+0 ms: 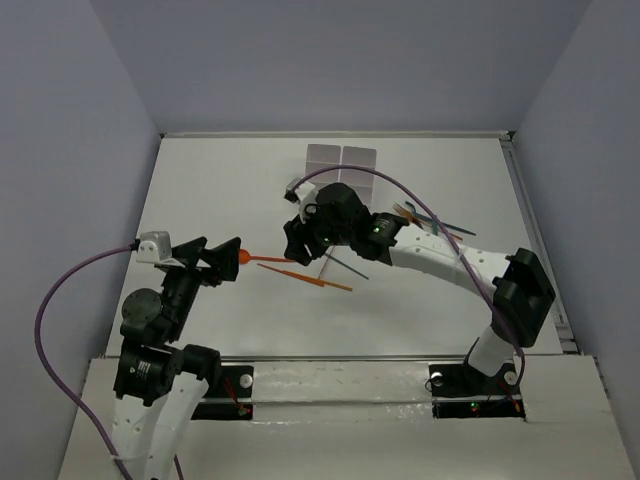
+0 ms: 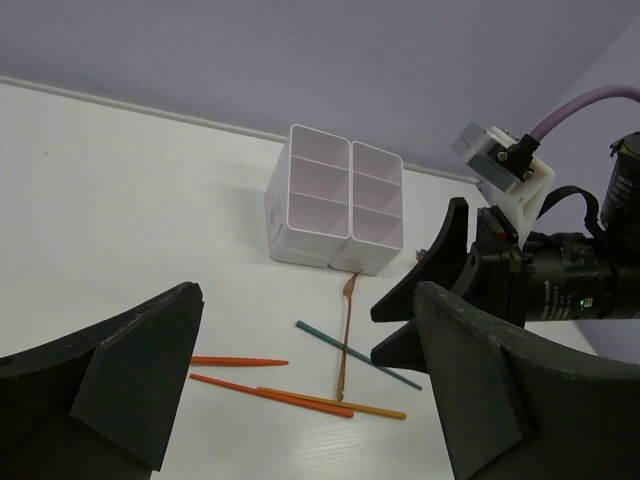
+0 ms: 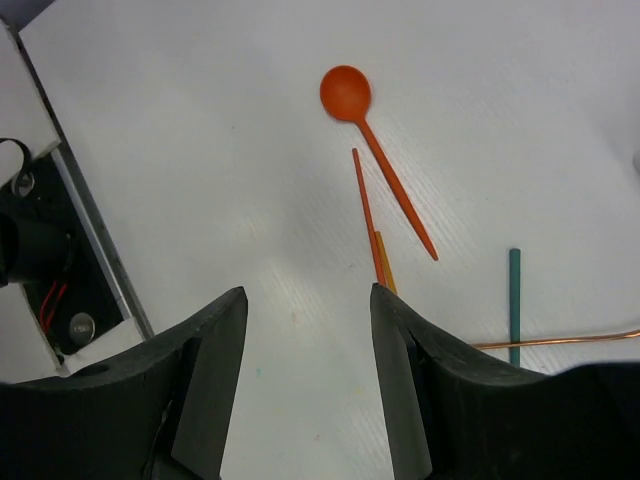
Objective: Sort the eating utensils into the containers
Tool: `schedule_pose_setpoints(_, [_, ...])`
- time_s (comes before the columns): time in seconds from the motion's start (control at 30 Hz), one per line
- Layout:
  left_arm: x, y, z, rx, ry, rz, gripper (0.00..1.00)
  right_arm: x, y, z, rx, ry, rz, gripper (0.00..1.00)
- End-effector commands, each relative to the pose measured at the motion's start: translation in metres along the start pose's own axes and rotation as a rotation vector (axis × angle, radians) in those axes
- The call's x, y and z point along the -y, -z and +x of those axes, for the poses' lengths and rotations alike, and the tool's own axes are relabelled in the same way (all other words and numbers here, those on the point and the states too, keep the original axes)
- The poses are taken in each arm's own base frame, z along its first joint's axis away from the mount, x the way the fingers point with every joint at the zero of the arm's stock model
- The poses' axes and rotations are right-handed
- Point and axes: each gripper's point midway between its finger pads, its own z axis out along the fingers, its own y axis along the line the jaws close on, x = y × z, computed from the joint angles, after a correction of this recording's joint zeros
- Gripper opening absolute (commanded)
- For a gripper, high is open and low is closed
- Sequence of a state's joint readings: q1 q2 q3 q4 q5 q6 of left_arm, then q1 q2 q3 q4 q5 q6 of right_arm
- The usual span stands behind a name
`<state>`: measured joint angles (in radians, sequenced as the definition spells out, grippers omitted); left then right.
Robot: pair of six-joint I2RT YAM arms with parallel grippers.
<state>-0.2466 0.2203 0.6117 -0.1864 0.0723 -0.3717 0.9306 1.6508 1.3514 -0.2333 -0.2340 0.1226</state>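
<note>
Overhead, the left tool (image 2: 310,300) hangs open and empty above the surface (image 1: 220,180), its tips near the bowl of the orange spoon (image 3: 385,170). The right tool (image 3: 306,295) is also spread wide, with nothing between its fingers, above the loose utensils. An orange stick (image 3: 366,210) lies beside the spoon. A teal stick (image 3: 514,300) crosses a brown fork (image 2: 346,335), whose head reaches the foot of the white six-compartment box (image 2: 335,200) farther back.

The right pincer (image 3: 308,300) hides part of the teal stick (image 3: 514,300).
</note>
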Motion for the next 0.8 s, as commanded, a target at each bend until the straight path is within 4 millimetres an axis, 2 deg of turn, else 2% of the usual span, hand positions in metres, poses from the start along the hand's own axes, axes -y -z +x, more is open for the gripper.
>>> schedule_pose_setpoints(0.0, [-0.007, 0.009, -0.039, 0.127, -0.004, -0.083, 0.99, 0.004, -0.009, -0.032, 0.061, 0.064, 0.014, 0.58])
schedule_pose_setpoints(0.1, [-0.013, 0.009, -0.038, 0.127, 0.004, -0.113, 0.99, 0.006, -0.027, -0.031, 0.044, 0.07, 0.001, 0.57])
schedule_pose_setpoints(0.13, [-0.013, 0.008, -0.037, 0.122, 0.005, -0.114, 0.99, 0.006, -0.031, -0.038, 0.053, 0.074, 0.0, 0.56])
schedule_pose_setpoints(0.17, [-0.013, 0.007, -0.036, 0.118, 0.007, -0.116, 0.99, 0.011, -0.043, -0.03, 0.027, 0.074, 0.003, 0.56])
schedule_pose_setpoints(0.23, [-0.014, 0.006, -0.035, 0.116, 0.01, -0.116, 0.99, 0.014, -0.054, -0.026, 0.006, 0.075, 0.004, 0.55])
schedule_pose_setpoints(0.27, [-0.013, 0.006, -0.035, 0.116, 0.011, -0.115, 0.99, 0.014, -0.058, -0.033, 0.015, 0.08, 0.005, 0.55])
schedule_pose_setpoints(0.3, [-0.014, 0.006, -0.034, 0.114, 0.013, -0.117, 0.99, 0.02, -0.07, -0.023, -0.016, 0.08, 0.012, 0.54])
schedule_pose_setpoints(0.43, [-0.015, 0.005, -0.032, 0.109, 0.02, -0.121, 0.99, 0.03, -0.096, -0.013, -0.066, 0.087, 0.026, 0.5])
schedule_pose_setpoints(0.5, [-0.016, 0.005, -0.032, 0.111, 0.02, -0.125, 0.99, 0.029, -0.105, -0.015, -0.065, 0.099, 0.029, 0.48])
schedule_pose_setpoints(0.53, [-0.016, 0.005, -0.032, 0.11, 0.022, -0.126, 0.99, 0.033, -0.114, -0.006, -0.089, 0.094, 0.033, 0.48])
schedule_pose_setpoints(0.77, [-0.015, 0.005, -0.033, 0.114, 0.023, -0.122, 0.99, 0.032, -0.149, 0.015, -0.165, 0.199, 0.052, 0.47])
